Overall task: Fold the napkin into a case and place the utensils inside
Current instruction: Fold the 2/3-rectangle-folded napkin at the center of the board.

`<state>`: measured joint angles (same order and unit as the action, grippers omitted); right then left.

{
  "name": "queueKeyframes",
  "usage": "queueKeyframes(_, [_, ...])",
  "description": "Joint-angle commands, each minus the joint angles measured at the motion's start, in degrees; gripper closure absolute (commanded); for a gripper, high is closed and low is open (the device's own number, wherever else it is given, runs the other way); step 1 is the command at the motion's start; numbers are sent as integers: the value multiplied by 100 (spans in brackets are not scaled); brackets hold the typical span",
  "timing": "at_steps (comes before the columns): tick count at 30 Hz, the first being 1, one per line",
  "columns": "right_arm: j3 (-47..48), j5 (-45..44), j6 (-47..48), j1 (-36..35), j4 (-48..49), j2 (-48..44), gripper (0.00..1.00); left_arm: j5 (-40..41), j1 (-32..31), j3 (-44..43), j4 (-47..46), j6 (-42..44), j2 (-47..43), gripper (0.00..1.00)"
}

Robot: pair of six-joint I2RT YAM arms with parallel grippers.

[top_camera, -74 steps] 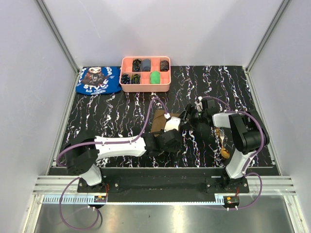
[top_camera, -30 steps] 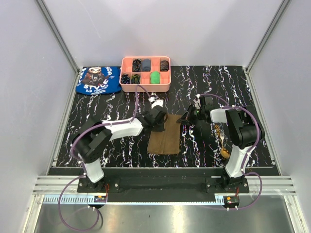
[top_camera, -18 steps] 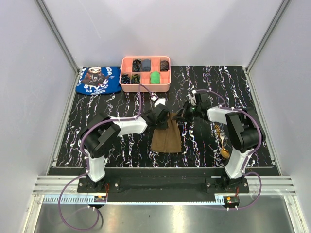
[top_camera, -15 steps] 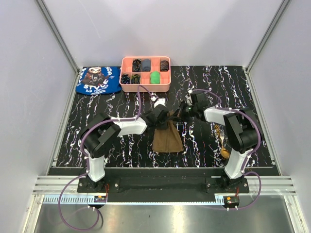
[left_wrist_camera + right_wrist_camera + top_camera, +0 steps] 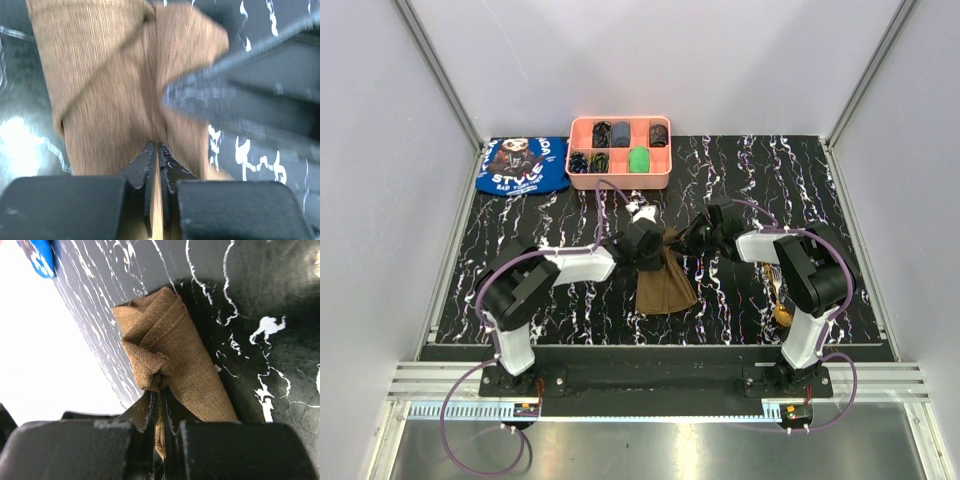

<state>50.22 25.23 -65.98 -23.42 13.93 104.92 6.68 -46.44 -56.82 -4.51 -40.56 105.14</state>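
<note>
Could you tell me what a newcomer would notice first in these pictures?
The central olive-brown napkin is bunched at its far end, with the left fingers and right fingers both pinched shut on it. A pink tray and a blue cloth lie at the far edge.

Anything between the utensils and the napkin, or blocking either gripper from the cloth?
Nothing visible. The left gripper and right gripper are both pinched shut on the napkin. Only bare table lies between it and the utensils, which sit close beside the right arm.
</note>
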Motion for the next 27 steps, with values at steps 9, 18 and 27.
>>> queueKeyframes(9, [-135, -616, -723, -84, 127, -297, 100, -44, 38, 364, 715, 109, -1163, 94])
queueKeyframes(18, [-117, -871, -1294, -259, -31, -359, 100, -202, 21, 856, -172, 118, -522, 96])
queueKeyframes(27, [-196, -1528, -2707, -778, 250, -201, 100, -448, -76, 1225, -1165, 215, -284, 97])
